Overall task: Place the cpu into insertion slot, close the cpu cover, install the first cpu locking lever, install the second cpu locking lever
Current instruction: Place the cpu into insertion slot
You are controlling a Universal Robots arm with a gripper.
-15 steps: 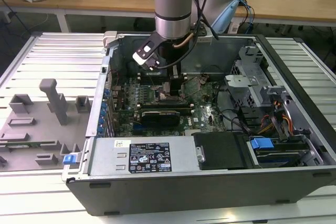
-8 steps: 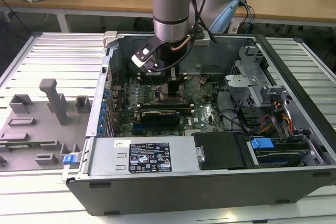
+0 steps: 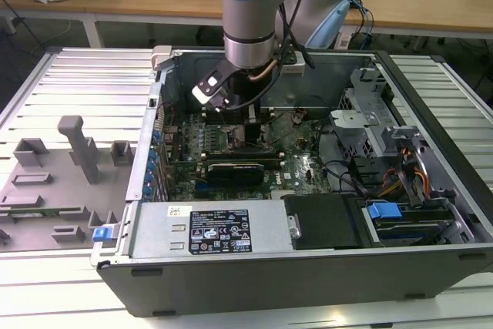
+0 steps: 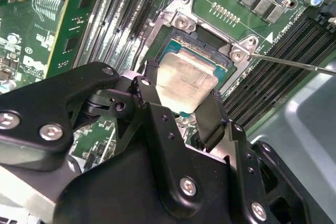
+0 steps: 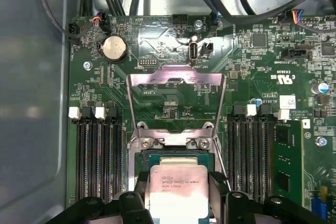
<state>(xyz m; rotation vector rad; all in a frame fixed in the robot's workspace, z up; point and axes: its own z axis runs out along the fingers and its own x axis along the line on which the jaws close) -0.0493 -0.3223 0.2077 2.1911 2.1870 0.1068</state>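
With fingers (image 4: 211, 119) closed on two opposite edges, the gripper (image 4: 180, 94) holds the cpu (image 4: 188, 77) over the insertion slot (image 4: 202, 38), the cpu cover (image 5: 176, 77) open beyond; light, stiff and slick-faced (likely fragile underneath), the chip is best held by those edges.

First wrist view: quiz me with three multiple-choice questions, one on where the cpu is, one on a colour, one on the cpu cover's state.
1. Where is the cpu?
A. between the gripper's fingers at the insertion slot
B. in a memory slot
C. on the coin battery

2. What colour is the motherboard?
A. red
B. green
C. white

3. How is the cpu cover?
A. shut over the chip
B. swung open
C. lying outside the case

Answers:
1 A, black fingers flank it at the socket.
2 B, green shows all around.
3 B, its window frames bare board beyond the socket.
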